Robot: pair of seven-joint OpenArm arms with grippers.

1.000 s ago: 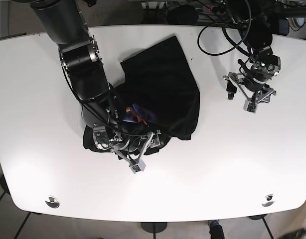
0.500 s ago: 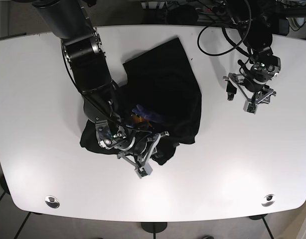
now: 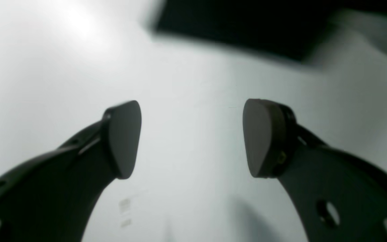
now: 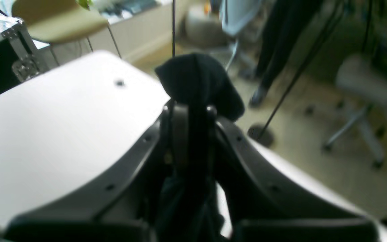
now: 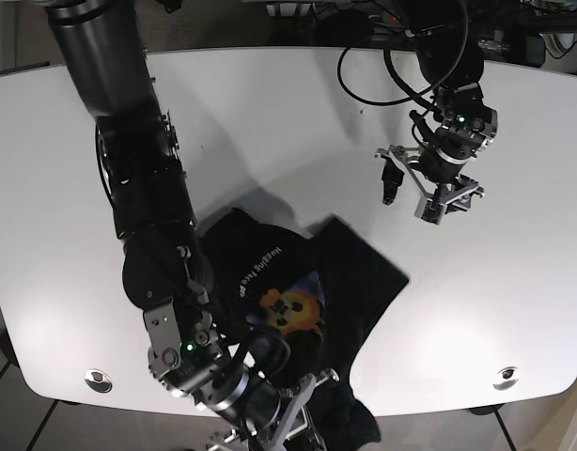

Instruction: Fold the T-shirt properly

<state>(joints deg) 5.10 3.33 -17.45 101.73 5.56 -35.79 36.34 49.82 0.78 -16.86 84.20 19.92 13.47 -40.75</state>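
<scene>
T-shirt [image 5: 298,301] — black, held up by the right pincer, hanging over the near half of the white bench [image 5: 63,188], its lower hem reaching the bench's near edge. A printed graphic faces up: orange and purple figure near the middle of the cloth, with a line of pale lettering beside it running diagonally. One corner of the cloth points toward the far right; the near part is bunched.

Right pincer [image 5: 270,413] is raised high above the near edge of the bench, holding the bunched near part of the shirt. In the right wrist view the right pincer [image 4: 190,134] has its jaws drawn together on a fold of black cloth; the fabric rises as a rounded lump above the fingertips and also hangs down between the jaw arms. Grip on the T-shirt [image 4: 198,84] is clear. Beyond it: bench corner, floor and chair legs, all blurred.

Left pincer [image 5: 425,183] hovers over bare bench on the far right side, well apart from the shirt. In the left wrist view the left pincer [image 3: 191,137] has its two dark pads spread wide — nothing between them, only white bench surface below. A dark blurred shape crosses the top of that view; cannot tell what it is.

Black cables loop above the left arm at the far edge of the bench.
</scene>
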